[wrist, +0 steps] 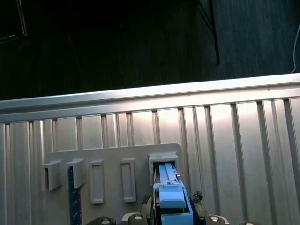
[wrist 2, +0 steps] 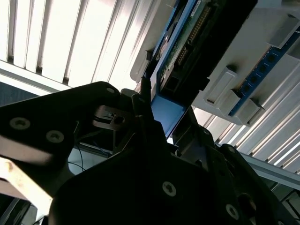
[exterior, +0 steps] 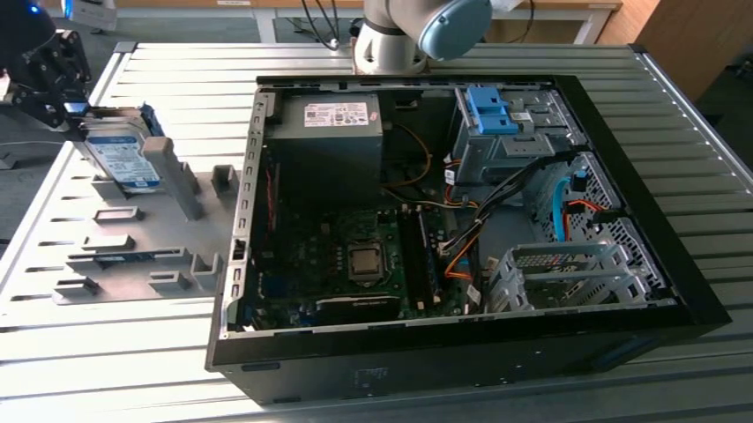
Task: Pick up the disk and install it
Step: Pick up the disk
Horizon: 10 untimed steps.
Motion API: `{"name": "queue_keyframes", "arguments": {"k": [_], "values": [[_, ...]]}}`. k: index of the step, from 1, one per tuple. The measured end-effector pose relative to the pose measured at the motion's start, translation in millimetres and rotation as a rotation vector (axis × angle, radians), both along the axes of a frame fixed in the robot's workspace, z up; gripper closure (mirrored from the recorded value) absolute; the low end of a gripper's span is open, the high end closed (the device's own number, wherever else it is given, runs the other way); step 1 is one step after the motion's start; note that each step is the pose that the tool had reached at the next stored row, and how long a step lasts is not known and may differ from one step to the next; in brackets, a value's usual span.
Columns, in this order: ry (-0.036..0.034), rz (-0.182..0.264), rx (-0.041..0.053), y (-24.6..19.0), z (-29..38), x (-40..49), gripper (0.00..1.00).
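Ribbed metal table (exterior: 659, 159) carries a grey fixture (exterior: 141, 256) holding the disk (exterior: 122, 159) upright in its slot, gripper (wrist: 172, 208) at its top end, jaws partly closed on it; judged risk: a skewed lift jamming the blue rails against the slot.

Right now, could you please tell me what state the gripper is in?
Gripper: at the end of the disk, which sits in the grey holder; partly closed on the disk.

Silver arm joint (exterior: 386, 46), pale blue cap (exterior: 457, 22), black screwed housing (wrist 2: 122, 187)
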State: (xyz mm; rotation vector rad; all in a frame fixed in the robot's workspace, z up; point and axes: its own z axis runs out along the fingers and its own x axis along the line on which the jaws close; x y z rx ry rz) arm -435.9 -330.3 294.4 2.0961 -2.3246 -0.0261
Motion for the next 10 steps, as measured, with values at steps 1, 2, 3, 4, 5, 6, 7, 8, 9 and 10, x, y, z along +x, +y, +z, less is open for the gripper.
{"name": "queue_keyframes", "arguments": {"k": [1,2,3,4,5,6,7,8,9,10], "values": [[-0.0001,0.000,-0.0004,0.0,-0.6,0.0,0.56],[-0.0001,0.000,-0.0005,0.0,-0.6,0.0,0.56],[-0.0004,0.000,-0.0004,0.0,-0.6,0.0,0.56],[-0.0006,0.000,-0.0004,0.0,-0.6,0.0,0.56],[-0.0008,0.000,-0.0005,0.0,-0.7,0.0,0.56],[-0.0010,0.000,-0.0005,0.0,-0.7,0.0,0.56],[-0.0012,0.000,-0.0005,0.0,-0.7,0.0,0.56],[-0.0014,0.000,-0.0005,0.0,-0.7,0.0,0.55],[-0.0014,0.000,-0.0005,0.0,-0.8,0.0,0.55],[-0.0016,0.000,-0.0004,0.0,-1.2,0.0,0.49]]}}
